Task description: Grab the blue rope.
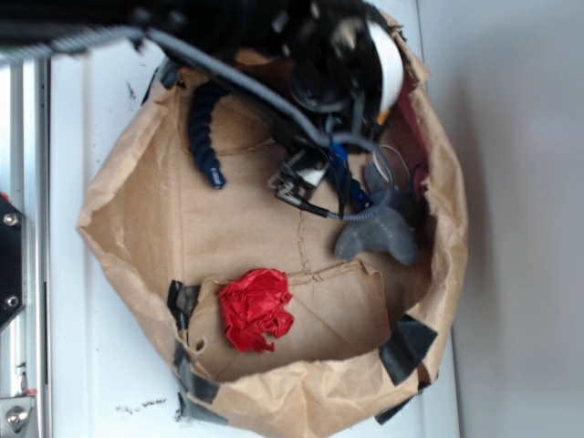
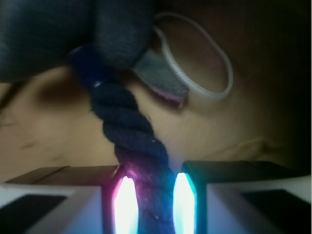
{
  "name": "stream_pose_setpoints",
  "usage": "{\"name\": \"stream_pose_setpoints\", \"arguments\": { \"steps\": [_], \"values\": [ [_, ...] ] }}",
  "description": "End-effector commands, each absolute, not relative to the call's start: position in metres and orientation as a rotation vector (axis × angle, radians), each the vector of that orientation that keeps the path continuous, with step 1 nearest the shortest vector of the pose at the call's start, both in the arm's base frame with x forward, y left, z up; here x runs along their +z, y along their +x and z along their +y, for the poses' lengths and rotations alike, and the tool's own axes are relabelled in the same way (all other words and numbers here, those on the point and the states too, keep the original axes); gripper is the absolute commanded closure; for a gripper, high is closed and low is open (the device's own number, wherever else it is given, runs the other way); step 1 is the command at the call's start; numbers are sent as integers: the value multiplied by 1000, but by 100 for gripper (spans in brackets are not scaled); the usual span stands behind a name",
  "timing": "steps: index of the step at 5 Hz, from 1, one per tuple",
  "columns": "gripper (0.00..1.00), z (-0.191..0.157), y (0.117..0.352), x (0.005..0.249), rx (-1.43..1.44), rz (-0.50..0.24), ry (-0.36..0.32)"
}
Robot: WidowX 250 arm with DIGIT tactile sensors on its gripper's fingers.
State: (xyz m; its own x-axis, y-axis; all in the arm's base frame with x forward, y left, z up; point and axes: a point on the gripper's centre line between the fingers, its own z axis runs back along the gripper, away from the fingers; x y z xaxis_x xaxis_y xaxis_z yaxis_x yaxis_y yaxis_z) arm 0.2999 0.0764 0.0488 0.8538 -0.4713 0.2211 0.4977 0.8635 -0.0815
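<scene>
The blue rope (image 2: 129, 129) is thick, dark navy and twisted. In the wrist view it runs from under the grey plush bunny (image 2: 48, 34) down between my fingers. My gripper (image 2: 151, 183) is shut on it, with the glowing pads (image 2: 126, 204) pressed against both its sides. In the exterior view one end of the rope (image 1: 204, 128) curves along the left inside of the brown paper bag (image 1: 128, 210). A brighter blue end (image 1: 339, 169) lies by my gripper (image 1: 301, 181), next to the bunny (image 1: 379, 233).
A crumpled red paper ball (image 1: 257, 308) lies at the bag's front. A thin white ring (image 2: 204, 63) lies beside the bunny. Black tape patches (image 1: 408, 347) hold the bag's rim. The robot's thin grey cable (image 1: 237, 78) crosses above the bag. White table (image 1: 91, 365) surrounds it.
</scene>
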Motion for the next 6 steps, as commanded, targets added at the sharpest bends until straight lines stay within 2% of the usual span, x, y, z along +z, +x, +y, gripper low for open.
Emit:
{"name": "stream_pose_setpoints", "arguments": {
  "steps": [1,2,3,4,5,6],
  "values": [
    [100,50,294,165,-488,-355,-77],
    [100,38,289,184,-337,-271,-48],
    [100,38,283,188,-86,-158,-36],
    [100,40,274,191,171,-123,-82],
    [100,40,265,195,424,-108,-99],
    [100,40,263,205,483,-146,-84]
  ]
}}
